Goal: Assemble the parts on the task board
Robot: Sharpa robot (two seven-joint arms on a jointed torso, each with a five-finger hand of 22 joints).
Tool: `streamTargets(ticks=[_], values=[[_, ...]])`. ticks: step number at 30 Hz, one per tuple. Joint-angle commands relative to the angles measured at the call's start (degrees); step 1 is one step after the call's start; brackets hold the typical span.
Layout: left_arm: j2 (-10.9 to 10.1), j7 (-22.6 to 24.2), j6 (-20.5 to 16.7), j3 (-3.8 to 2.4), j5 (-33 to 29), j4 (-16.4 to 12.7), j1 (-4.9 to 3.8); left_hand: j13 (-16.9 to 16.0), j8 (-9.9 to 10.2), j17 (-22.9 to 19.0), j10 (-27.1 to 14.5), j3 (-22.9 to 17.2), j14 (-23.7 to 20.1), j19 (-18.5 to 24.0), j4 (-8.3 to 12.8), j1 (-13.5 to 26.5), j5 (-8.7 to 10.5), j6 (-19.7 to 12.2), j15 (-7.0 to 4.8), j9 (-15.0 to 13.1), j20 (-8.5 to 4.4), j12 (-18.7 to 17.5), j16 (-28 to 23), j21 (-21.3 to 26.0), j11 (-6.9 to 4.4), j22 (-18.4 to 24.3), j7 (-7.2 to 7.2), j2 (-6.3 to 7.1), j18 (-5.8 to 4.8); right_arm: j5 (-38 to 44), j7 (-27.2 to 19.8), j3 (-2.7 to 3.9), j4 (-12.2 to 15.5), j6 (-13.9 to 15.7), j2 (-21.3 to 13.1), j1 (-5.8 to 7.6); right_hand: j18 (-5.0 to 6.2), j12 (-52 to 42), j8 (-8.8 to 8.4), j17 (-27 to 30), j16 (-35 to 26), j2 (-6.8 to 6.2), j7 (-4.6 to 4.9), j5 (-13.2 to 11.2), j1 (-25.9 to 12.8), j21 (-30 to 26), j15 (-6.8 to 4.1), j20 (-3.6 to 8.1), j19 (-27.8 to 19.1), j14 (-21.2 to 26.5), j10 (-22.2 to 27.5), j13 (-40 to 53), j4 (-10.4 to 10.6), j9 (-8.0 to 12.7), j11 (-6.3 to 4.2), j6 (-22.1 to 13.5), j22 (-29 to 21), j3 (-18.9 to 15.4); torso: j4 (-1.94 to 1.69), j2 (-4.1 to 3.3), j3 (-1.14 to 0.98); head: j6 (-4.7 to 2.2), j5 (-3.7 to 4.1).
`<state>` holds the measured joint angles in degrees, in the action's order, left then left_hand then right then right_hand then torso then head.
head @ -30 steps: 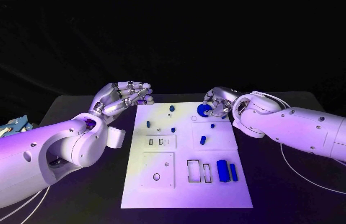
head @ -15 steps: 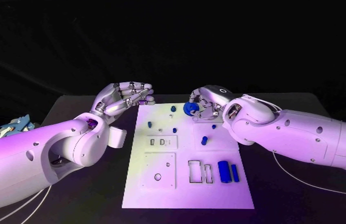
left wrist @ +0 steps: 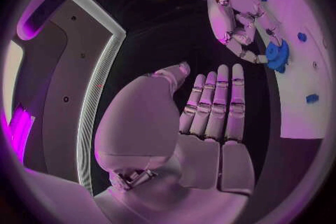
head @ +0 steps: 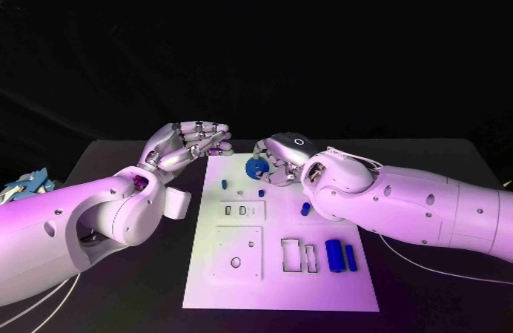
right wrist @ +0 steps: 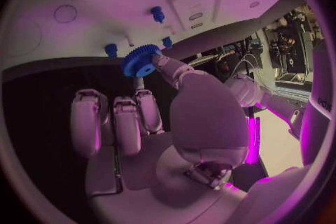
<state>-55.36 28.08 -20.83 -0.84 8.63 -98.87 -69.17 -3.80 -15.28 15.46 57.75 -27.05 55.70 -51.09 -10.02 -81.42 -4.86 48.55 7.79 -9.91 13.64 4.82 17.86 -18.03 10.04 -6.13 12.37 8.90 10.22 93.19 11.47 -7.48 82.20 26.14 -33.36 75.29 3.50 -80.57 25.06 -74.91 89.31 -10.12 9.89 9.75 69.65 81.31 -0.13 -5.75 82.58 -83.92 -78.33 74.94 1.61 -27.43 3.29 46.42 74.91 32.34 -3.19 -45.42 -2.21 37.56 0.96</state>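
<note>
While the left hand (head: 190, 142) hovers empty, fingers loosely apart, beside the white rectangular task board (head: 280, 292), its wrist view shows teeth on the small blue plastic gear (left wrist: 276, 54), which the head view blurs. Right hand (head: 276, 159) pinches that gear at the board's far end. Since a second ago, hand and gear have shifted leftward. Gear's axis: cannot tell.
</note>
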Motion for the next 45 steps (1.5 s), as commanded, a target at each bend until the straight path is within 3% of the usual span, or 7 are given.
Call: streamTargets(ticks=[1,11,31,32,36,39,45], values=[[0.2,0.4,1.1,-0.03,-0.1,-0.1,-0.05,0.0,0.2,0.1,0.0,-0.3,-0.4,-0.1,-0.1,0.2,0.20,-0.6,0.03,-0.1,0.36,-0.2,-0.3,0.2,0.46,0.1,1.14,-0.01,0.28,1.6,0.1,-0.08,-1.4,-0.5,1.0,-0.22,-0.59,-0.3,0.03,-13.8,0.3,-0.03,-1.86,0.1,-0.4,0.2,-0.39,0.08,0.2,-5.8,-0.4,0.8,0.3,-0.1,0.12,2.2,3.6,0.1,0.03,0.00,-0.04,-0.09,-0.10],[0.2,0.4,1.1,-0.03,-0.1,-0.1,-0.05,0.0,0.2,0.1,0.0,-0.3,-0.4,-0.1,-0.1,0.2,0.20,-0.6,0.03,-0.1,0.36,-0.2,-0.3,0.2,0.46,0.1,1.14,-0.01,0.28,1.9,0.5,-0.28,-5.4,-1.3,3.7,-0.93,-0.54,-0.1,-0.17,-13.7,0.3,-0.08,-1.81,0.2,-0.7,0.0,-0.40,0.10,0.1,-5.8,-0.3,0.7,0.4,0.0,0.15,2.0,3.4,0.2,0.08,0.00,-0.09,0.13,-0.30],[0.2,0.3,1.1,-0.04,-0.1,-0.1,-0.06,0.0,0.2,0.1,0.0,-0.3,-0.4,-0.1,-0.1,0.2,0.20,-0.6,0.03,-0.1,0.36,-0.2,-0.3,0.2,0.46,0.1,1.14,-0.01,0.28,1.9,0.3,-0.40,-8.0,-3.5,5.0,-1.74,-0.44,0.4,-1.17,-13.3,0.2,-0.70,-1.47,-0.4,-1.4,-0.4,-0.23,0.04,-0.2,-5.7,0.3,0.1,0.6,0.4,0.41,1.2,3.0,0.2,0.16,0.04,-0.09,0.39,-0.44],[0.2,0.3,1.1,-0.04,-0.1,-0.1,-0.06,0.0,0.2,0.1,0.0,-0.3,-0.4,-0.1,-0.1,0.2,0.20,-0.6,0.03,-0.1,0.36,-0.2,-0.3,0.2,0.46,0.1,1.14,-0.01,0.28,1.8,0.3,-0.40,-8.1,-3.4,5.1,-1.75,-0.40,0.6,-1.37,-13.2,0.1,-0.82,-1.38,-0.7,-1.6,-0.6,-0.17,0.01,-0.3,-5.7,0.6,-0.2,0.7,0.5,0.49,1.0,2.9,0.1,0.16,0.04,-0.09,0.39,-0.44],[0.1,0.3,1.1,-0.04,-0.1,-0.1,-0.06,0.0,0.2,0.1,0.0,-0.3,-0.4,-0.1,-0.1,0.2,0.20,-0.6,0.03,-0.1,0.36,-0.2,-0.3,0.2,0.46,0.1,1.14,-0.01,0.28,1.4,0.4,-0.41,-8.6,-2.7,5.2,-1.77,-0.22,1.9,-4.72,-12.9,0.0,-1.38,0.23,-5.9,-2.5,-1.4,1.05,-1.00,-0.9,-5.6,2.3,-1.8,1.5,1.6,1.94,-3.9,2.1,-0.9,0.17,0.03,-0.11,0.36,-0.47],[0.1,0.3,1.1,-0.04,-0.1,-0.1,-0.06,0.0,0.2,0.1,0.0,-0.3,-0.4,-0.1,-0.1,0.2,0.20,-0.6,0.03,-0.1,0.36,-0.2,-0.3,0.2,0.46,0.1,1.14,-0.01,0.28,1.2,0.4,-0.41,-8.8,-2.4,5.2,-1.77,-0.16,2.2,-7.01,-12.9,0.0,-1.52,0.90,-5.4,-2.5,-1.6,1.65,-1.56,-1.1,-5.6,2.8,-2.2,1.9,2.5,2.60,-7.1,2.0,-1.9,0.16,0.02,-0.10,0.34,-0.46],[0.1,0.2,1.1,-0.04,-0.1,-0.1,-0.06,0.0,0.2,0.1,0.0,-0.3,-0.4,-0.1,-0.1,0.2,0.20,-0.6,0.03,-0.1,0.36,-0.2,-0.3,0.2,0.46,0.1,1.14,-0.01,0.28,0.6,0.5,-0.41,-9.0,-2.7,5.4,-1.78,-0.12,2.2,-7.81,-12.9,0.0,-1.12,1.27,-4.1,-3.5,-1.8,2.01,-2.01,-1.1,-5.6,3.0,-2.2,3.7,2.8,2.97,-6.8,2.0,-3.9,0.14,0.02,-0.11,0.30,-0.42]])
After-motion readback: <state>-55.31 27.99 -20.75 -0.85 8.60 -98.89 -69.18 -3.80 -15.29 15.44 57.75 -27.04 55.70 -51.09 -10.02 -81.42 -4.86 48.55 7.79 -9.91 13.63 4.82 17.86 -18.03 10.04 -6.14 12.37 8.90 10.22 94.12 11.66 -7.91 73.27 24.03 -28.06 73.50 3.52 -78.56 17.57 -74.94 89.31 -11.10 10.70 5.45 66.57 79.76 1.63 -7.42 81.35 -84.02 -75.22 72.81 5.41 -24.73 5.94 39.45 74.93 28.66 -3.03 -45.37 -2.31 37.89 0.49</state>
